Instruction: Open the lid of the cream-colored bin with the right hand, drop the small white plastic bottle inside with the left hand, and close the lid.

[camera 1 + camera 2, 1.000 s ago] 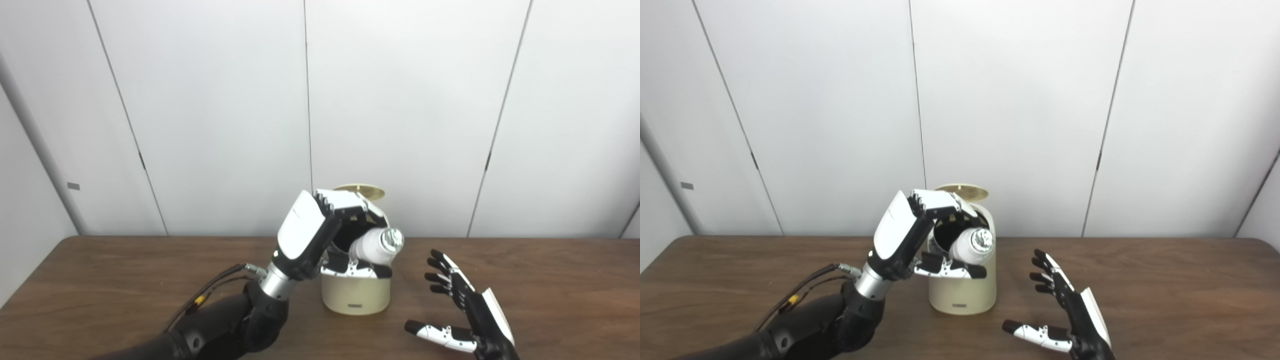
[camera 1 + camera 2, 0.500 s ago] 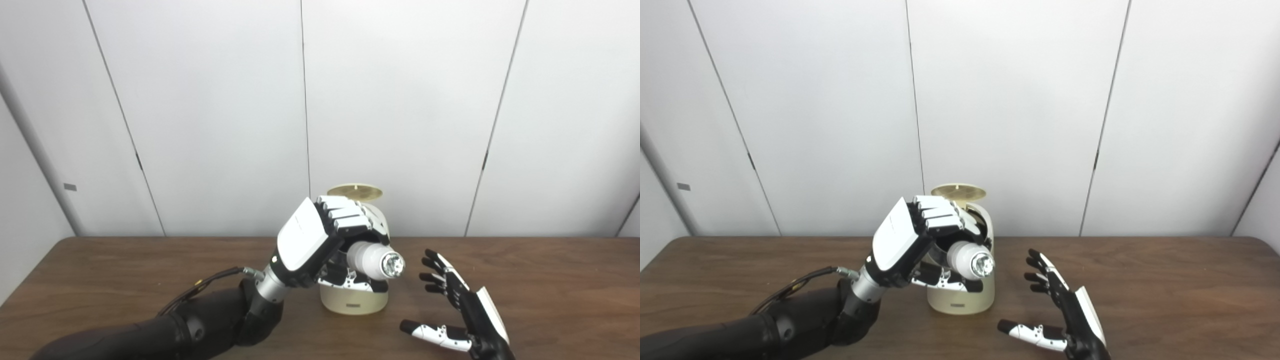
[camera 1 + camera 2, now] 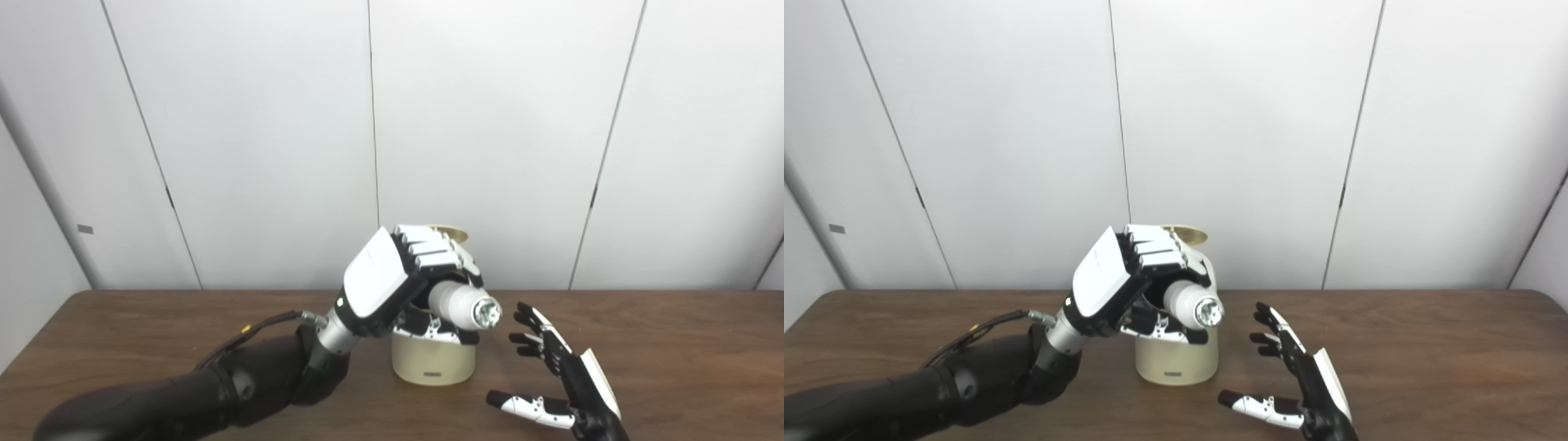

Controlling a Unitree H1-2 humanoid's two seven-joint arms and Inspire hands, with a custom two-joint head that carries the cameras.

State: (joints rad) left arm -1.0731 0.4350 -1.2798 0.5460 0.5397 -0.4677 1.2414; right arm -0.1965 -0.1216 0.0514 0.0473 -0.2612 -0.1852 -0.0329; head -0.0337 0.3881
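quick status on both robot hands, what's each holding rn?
Left robot hand: closed on the small white bottle, over the bin.
Right robot hand: open, holding nothing.

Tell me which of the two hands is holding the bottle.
The left hand, fingers wrapped around the white bottle above the bin; the right hand is open and empty.

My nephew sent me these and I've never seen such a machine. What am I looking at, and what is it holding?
It is a humanoid robot at a wooden table. Both pictures come from two cameras side by side on its head, so they show one scene. The left hand has its fingers closed around a small white plastic bottle, held on its side over a cream-colored bin whose lid is up. The right hand rests open beside the bin, holding nothing.
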